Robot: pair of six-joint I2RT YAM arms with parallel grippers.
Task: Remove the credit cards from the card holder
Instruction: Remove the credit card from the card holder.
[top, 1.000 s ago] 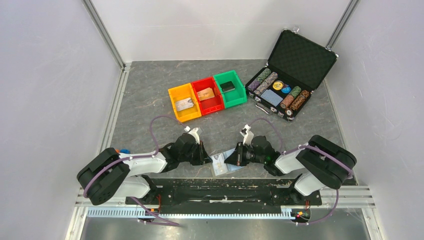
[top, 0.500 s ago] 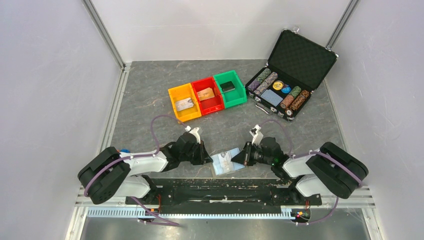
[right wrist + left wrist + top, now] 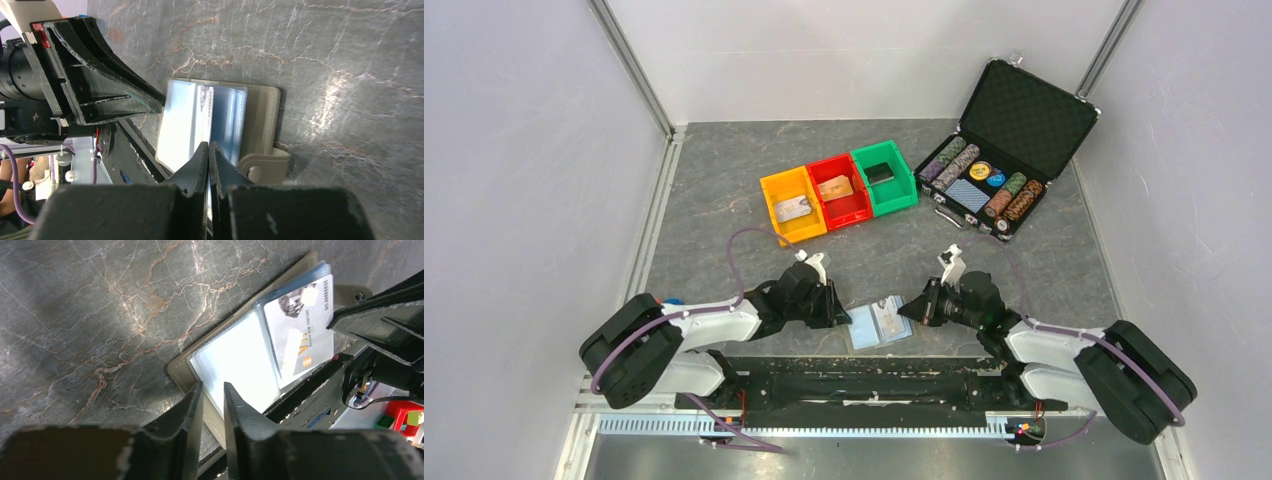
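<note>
The card holder (image 3: 869, 332) lies open at the table's near edge, grey outside (image 3: 261, 115) with a light-blue inner panel (image 3: 235, 365). A credit card (image 3: 300, 325) with a portrait and orange marks sits in its right sleeve. My right gripper (image 3: 912, 311) comes in from the right. It is shut (image 3: 208, 148) on the thin edge of that credit card (image 3: 204, 117). My left gripper (image 3: 840, 313) hangs over the holder's left corner. Its fingers stand slightly apart (image 3: 212, 389), and the grey stitched rim shows in the gap.
Yellow bin (image 3: 771, 210), red bin (image 3: 849, 218) and green bin (image 3: 894, 205) stand in a row mid-table, a card in each of the first two. A black chip case (image 3: 1034, 115) is open at the back right. A black rail (image 3: 864, 365) runs just below the holder.
My right gripper has drawn back to the right, still shut, and its arm has swung outward. The left fingers have parted a little. The card in the holder has shifted to the right.
</note>
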